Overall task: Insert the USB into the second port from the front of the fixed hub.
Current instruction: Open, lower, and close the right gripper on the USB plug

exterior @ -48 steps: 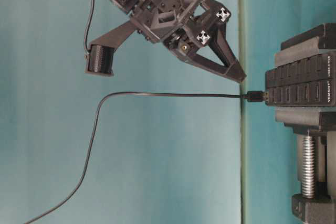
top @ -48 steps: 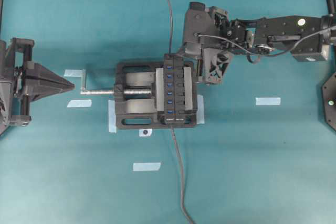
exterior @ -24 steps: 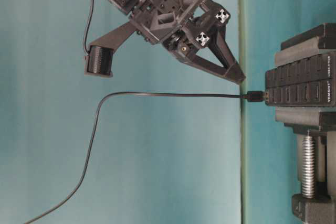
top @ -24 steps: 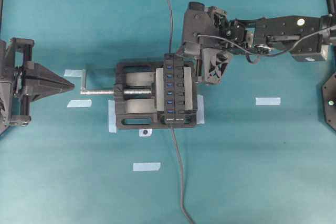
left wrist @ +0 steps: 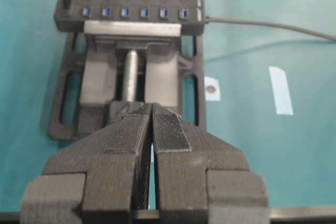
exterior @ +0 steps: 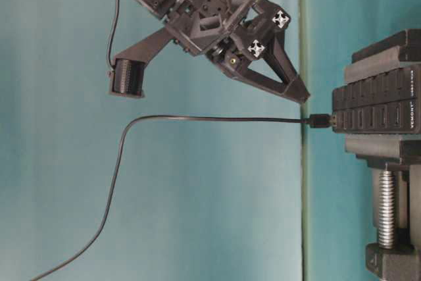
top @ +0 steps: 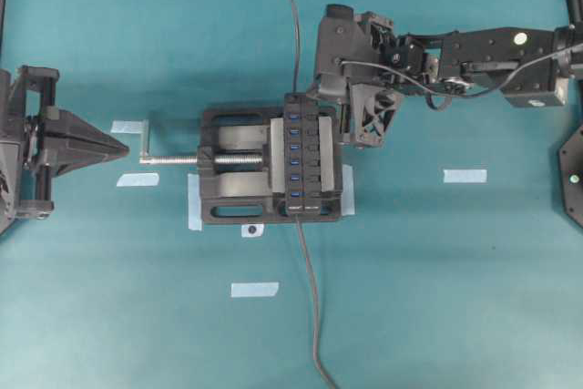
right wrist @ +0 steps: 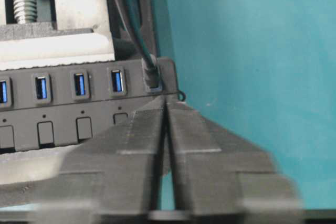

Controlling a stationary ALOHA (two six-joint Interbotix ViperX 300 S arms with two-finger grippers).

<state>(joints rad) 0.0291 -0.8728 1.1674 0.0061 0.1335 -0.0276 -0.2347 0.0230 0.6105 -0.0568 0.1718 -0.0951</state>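
Note:
The fixed hub [top: 305,157], a long black bar with a row of blue ports, is clamped in a black vise. The USB [exterior: 320,121] stands plugged into the endmost port at the hub's far end, also seen in the right wrist view [right wrist: 152,80]. Its thin cable [exterior: 197,118] trails away. The second port [top: 295,177] up from the hub's near end is empty and shows blue. My right gripper [exterior: 305,97] hovers just above and beside the plug, its tips together on nothing. My left gripper [top: 124,145] is shut and empty, far left of the vise.
The vise [top: 228,166] has a silver screw handle [top: 168,158] pointing at my left gripper. The hub's own cable [top: 312,298] runs to the front edge. Strips of pale tape [top: 465,175] lie on the teal table [top: 455,298].
The right gripper has shifted very slightly beside the plug. The USB stays in the end port and the left arm has not moved.

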